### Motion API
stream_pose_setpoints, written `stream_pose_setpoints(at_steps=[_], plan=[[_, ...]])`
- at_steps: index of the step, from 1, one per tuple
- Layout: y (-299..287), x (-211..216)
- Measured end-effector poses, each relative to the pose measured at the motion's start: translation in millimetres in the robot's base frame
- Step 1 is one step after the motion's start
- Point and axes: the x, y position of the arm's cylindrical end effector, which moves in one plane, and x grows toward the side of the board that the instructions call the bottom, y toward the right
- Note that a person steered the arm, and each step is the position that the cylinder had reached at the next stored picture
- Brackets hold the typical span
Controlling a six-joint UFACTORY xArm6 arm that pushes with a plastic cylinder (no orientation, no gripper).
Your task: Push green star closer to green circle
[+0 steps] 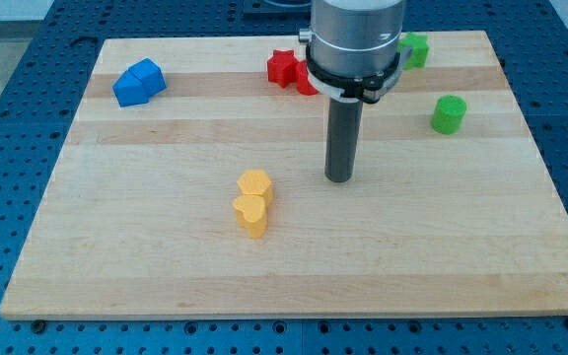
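Note:
The green star point(415, 49) lies near the board's top edge at the view's right, partly hidden behind the arm's body. The green circle point(449, 114) stands below it and a little to the right. My tip point(338, 178) rests on the board near the middle, well to the left of and below both green blocks, touching no block.
A red star point(283, 67) and another red block point(307, 83), mostly hidden by the arm, lie at the top centre. Two blue blocks point(138, 83) sit together at the top left. Two yellow blocks point(252, 202) sit together left of my tip. The wooden board point(284, 266) lies on a blue perforated table.

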Motion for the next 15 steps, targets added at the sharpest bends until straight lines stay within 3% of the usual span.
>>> stream_pose_setpoints(at_steps=[2, 6, 7, 11, 15], plan=[[-26, -8], [-160, -30], [-162, -35], [-1, -45], [19, -253]])
